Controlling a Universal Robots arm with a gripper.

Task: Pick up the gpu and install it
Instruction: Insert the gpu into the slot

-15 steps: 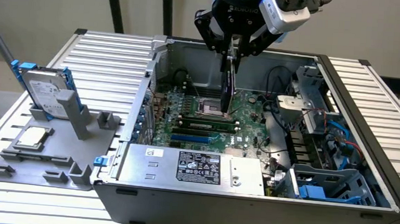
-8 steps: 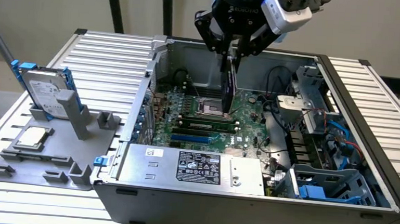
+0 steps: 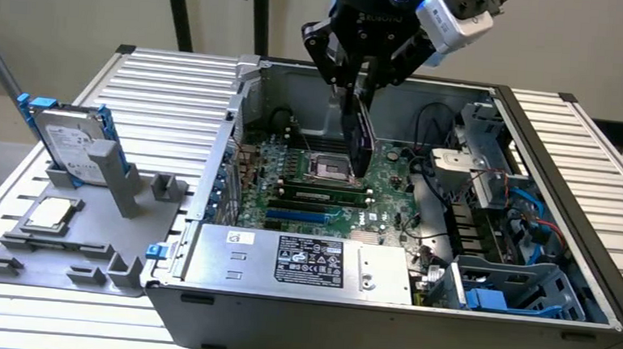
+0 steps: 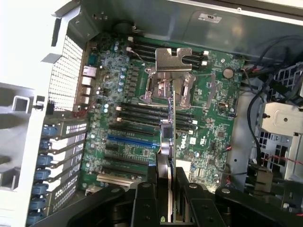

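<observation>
pincer [image 4: 169, 179] clamps the gpu [image 4: 171, 123] upright, edge-on, above the motherboard [image 4: 128, 151]

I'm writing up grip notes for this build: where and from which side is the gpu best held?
By its top edge, coming from above, clamped across the two flat faces, as the hand holds it here. The gpu is thin and hangs on edge over the motherboard, so this probably leaves its lower edge free.
</observation>
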